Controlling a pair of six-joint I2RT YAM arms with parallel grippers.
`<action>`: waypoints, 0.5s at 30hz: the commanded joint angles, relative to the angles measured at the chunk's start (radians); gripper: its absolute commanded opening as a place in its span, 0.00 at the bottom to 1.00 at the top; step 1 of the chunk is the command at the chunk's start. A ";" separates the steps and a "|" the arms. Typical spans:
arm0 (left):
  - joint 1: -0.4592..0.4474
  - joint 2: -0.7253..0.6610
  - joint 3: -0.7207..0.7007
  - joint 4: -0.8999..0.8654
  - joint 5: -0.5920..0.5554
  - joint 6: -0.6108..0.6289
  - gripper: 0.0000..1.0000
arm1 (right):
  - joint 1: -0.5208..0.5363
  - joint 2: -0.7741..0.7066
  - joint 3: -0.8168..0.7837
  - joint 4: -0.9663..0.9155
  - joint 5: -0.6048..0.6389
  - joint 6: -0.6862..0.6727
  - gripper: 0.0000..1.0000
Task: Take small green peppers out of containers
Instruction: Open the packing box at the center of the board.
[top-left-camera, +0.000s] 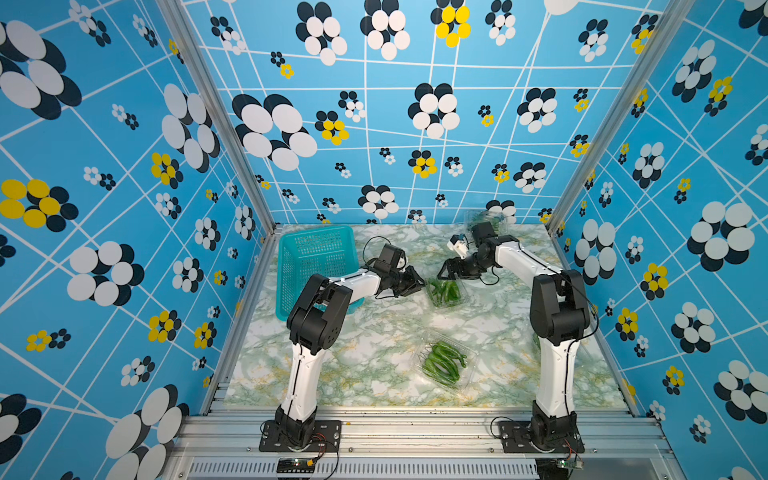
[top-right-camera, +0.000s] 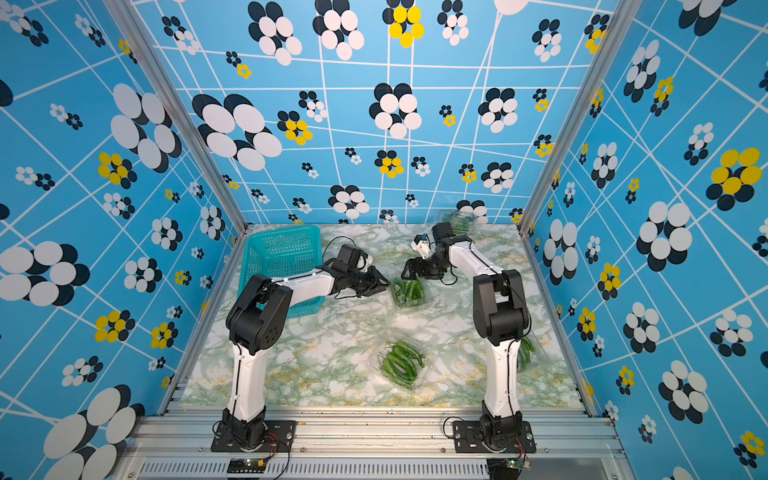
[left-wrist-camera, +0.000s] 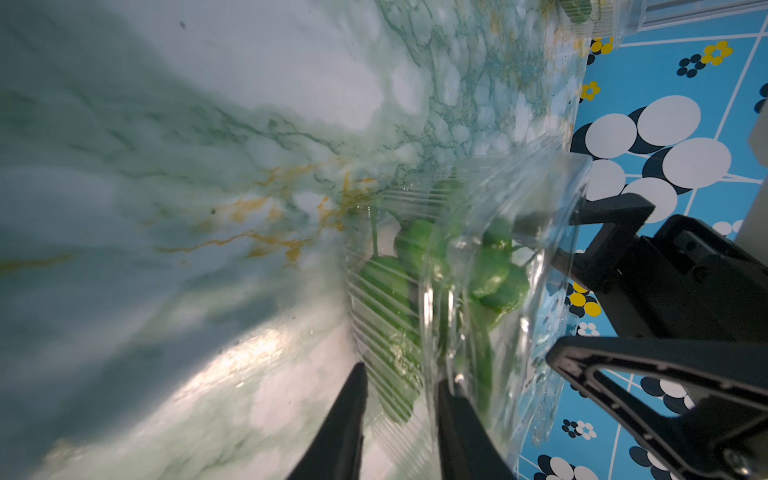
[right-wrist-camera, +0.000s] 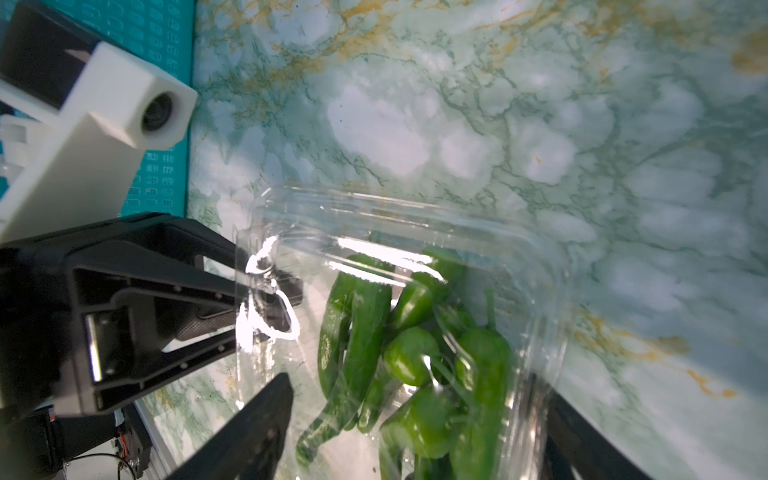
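**Both claws on the middle clamshell, peppers inside**

Landmark = teal basket (top-left-camera: 316, 253), on the marble table (top-left-camera: 374, 332).

- Middle container (top-left-camera: 440, 306): just right of the basket. The small green peppers (top-left-camera: 445, 290) were inside it, under clear plastic
- Left gripper (top-left-camera: 422, 284): reached in from the basket side. Jaws were nearly together, still closing around that container's rim, with 1 finger on each side of the ribbed wall in the left wrist view
- Right gripper (top-left-camera: 442, 272): on the container's side away from the basket. Jaws were wide apart and straddled its end, with no squeeze visible
- 2nd container (top-left-camera: 471, 358): further right of the basket, nearer the arm bases. It was full and nothing touched it
- 3rd container (top-left-camera: 488, 216): well right of the basket's far rim, against the back wall, partly hidden by the right arm
- More peppers showed past the right arm in a top view (top-right-camera: 527, 349), farthest from the basket. Couldn't tell if they were boxed
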 joint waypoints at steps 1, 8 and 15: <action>-0.014 0.022 0.032 0.003 -0.011 0.000 0.27 | 0.019 0.026 0.046 -0.022 -0.045 -0.011 0.87; -0.028 0.067 0.099 -0.009 0.011 -0.010 0.25 | 0.022 0.029 0.082 -0.047 -0.054 -0.021 0.87; -0.028 0.069 0.117 -0.026 0.006 -0.005 0.16 | 0.020 0.069 0.127 -0.077 -0.041 -0.034 0.88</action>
